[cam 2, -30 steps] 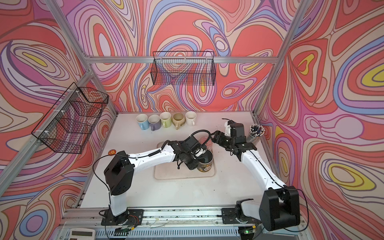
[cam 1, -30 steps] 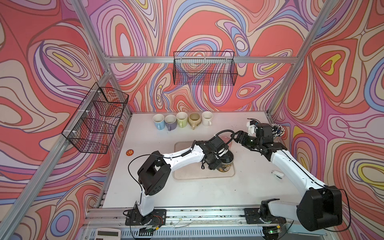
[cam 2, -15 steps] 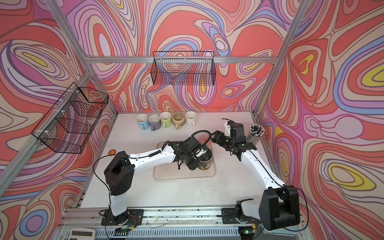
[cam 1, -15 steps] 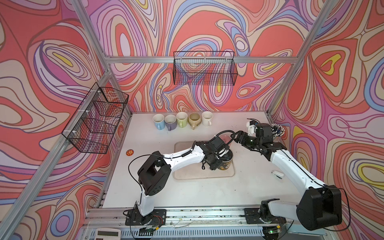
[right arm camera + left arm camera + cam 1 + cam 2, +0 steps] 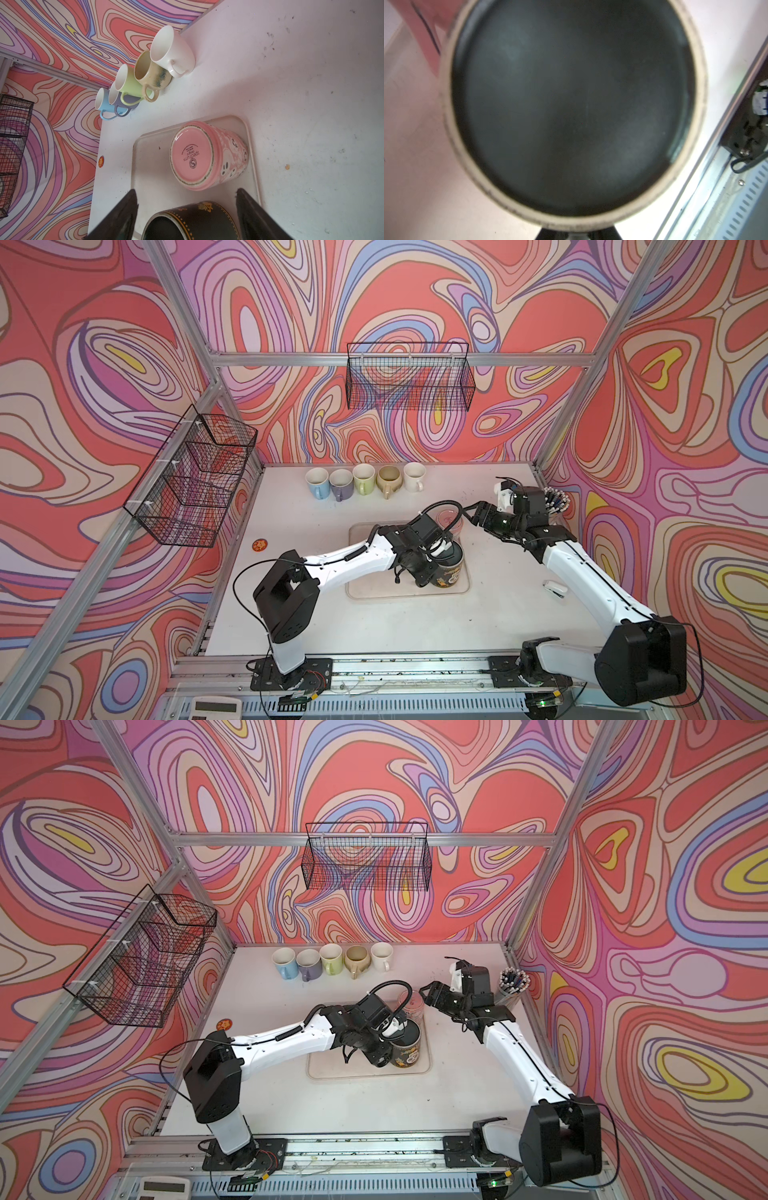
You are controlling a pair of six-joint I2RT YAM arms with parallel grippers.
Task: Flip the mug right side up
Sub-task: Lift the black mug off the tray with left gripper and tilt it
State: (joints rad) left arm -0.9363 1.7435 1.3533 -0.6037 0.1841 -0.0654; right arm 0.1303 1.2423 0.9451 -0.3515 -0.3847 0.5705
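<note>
Mug (image 5: 451,568), black with gold pattern, upside down just above tray (image 5: 365,589), base up. Base fills left wrist view (image 5: 571,108). Left gripper (image 5: 390,1036) right against mug's side nearest its own arm; fingers clamped on it. Pink mug (image 5: 193,153), also inverted, on tray, just beyond left gripper, between both grippers. Right gripper (image 5: 186,193) spread wide, empty, hovering just beside pink mug. Row of five upright mugs (image 5: 363,481) well beyond both grippers, by back wall.

Left arm (image 5: 345,568), right arm (image 5: 582,572) — white links, black joints, looped cables, right tool (image 5: 186,191) black.
</note>
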